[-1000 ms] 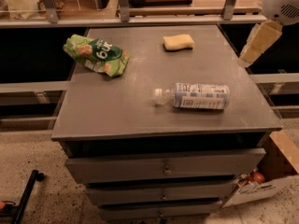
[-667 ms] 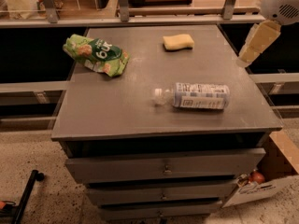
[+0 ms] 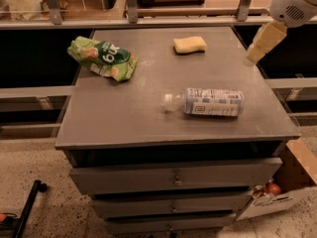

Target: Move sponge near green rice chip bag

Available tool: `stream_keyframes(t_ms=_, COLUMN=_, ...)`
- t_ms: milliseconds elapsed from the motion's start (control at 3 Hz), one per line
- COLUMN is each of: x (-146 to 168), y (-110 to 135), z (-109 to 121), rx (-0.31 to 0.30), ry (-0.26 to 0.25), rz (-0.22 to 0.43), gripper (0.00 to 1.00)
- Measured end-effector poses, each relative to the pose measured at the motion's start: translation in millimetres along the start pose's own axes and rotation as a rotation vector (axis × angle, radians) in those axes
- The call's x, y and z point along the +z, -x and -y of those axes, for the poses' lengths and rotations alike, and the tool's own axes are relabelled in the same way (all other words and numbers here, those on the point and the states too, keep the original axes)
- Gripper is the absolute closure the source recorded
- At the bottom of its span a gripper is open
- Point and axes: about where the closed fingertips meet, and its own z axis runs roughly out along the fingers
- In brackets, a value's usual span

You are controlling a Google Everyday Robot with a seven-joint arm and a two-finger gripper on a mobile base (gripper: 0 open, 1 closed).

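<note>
camera view: a grey cabinet (image 3: 148, 118) with stacked drawer fronts stands on a speckled floor, and three items lie on its flat top.

item 1: the sponge (image 3: 189, 44), pale yellow with pinched-in sides, lies flat near the rear edge, right of centre. nothing touches it.

item 2: the green rice chip bag (image 3: 103, 58) lies crumpled at the rear left of the top, well apart from the sponge. it carries white lettering on a dark green band and pictures of round pale chips. the lettering lies at an angle and cannot be read with any certainty.

item 3: a clear plastic bottle (image 3: 210, 102) lies on its side towards the front right, cap end pointing left. its white label carries small dark print and what looks like a boxed panel; none of it is legible.

tool: the gripper (image 3: 255, 53), cream-coloured, hangs from a white arm housing (image 3: 297, 3) at the upper right. it points down and to the left, by the right rear corner of the cabinet top. it is clear of the sponge and holds nothing. whether it is spread or pressed together cannot be told.

other: a cardboard box (image 3: 292, 182) sits on the floor at the cabinet's front right.
</note>
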Motion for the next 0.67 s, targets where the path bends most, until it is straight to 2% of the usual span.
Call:
stream_keyframes(t_ms=333, x=13, y=8, z=22, rx=0.097, ry=-0.013, rz=0.065, gripper=0.0)
stream_keyframes(t_ms=667, x=29, y=28, z=37, rx=0.16, ry=0.004, rz=0.143, gripper=0.0)
